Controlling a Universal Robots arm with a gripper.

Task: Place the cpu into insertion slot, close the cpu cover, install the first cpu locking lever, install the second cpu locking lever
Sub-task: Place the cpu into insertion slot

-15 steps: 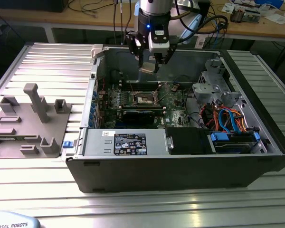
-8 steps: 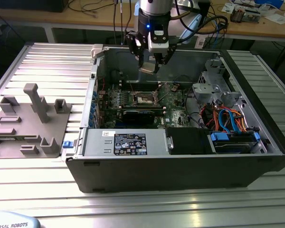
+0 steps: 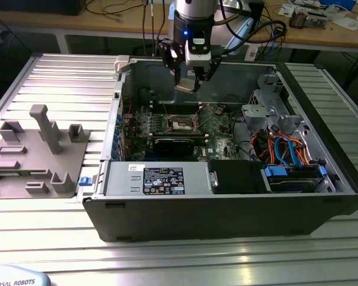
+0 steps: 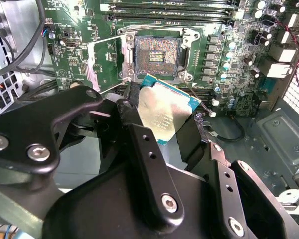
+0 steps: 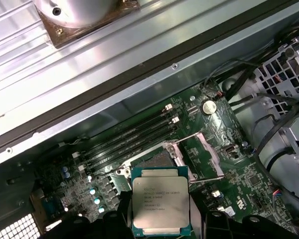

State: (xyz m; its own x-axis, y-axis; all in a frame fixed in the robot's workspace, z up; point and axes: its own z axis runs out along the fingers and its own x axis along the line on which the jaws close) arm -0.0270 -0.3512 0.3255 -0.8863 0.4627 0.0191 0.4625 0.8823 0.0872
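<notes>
Tool [image 3: 188, 84] hangs over the open computer case [image 3: 227, 220], which lies on its side on the ribbed metal surface [image 3: 59, 77].

Tool state: fingers [image 4: 144, 144] clamped on the cpu [image 4: 164, 112], one on each of two opposite edges. Silvery top and blue-green rim of the chip are both plain in the second wrist view.

Cpu position: in the air, clear of the green motherboard [image 3: 167, 128], not touching it. In the first wrist view the cpu [image 5: 161, 205] sits between the fingertips of the tool [image 5: 162, 221], with the socket area just past its far edge.

Insertion slot [image 4: 157, 56]: uncovered, bare contact field showing inside the metal rim. In the exterior view the slot [image 3: 182, 123] lies below the tool, well apart from the chip.

Cpu cover [image 4: 91, 64]: swung open beside the slot, board visible through its window. Two thin wire levers stand raised near it in the first wrist view.

Long black memory slots [image 4: 179, 10] run along one side of the socket. A black card [image 3: 176, 145] sits on the near side of the board in the exterior view.

Writing:
- The cpu top carries several lines of fine print.
- A black-and-white label [image 3: 163, 180] is stuck on the grey power supply box, with a smaller white sticker [image 3: 136, 169] beside it.
- Print left unread in each case.

Grey moulded fixture tray [image 3: 36, 155] rests on the surface at the exterior view's left, apart from the case. Blue and orange cables [image 3: 286, 149] are bundled at the case's end toward the exterior view's right.
</notes>
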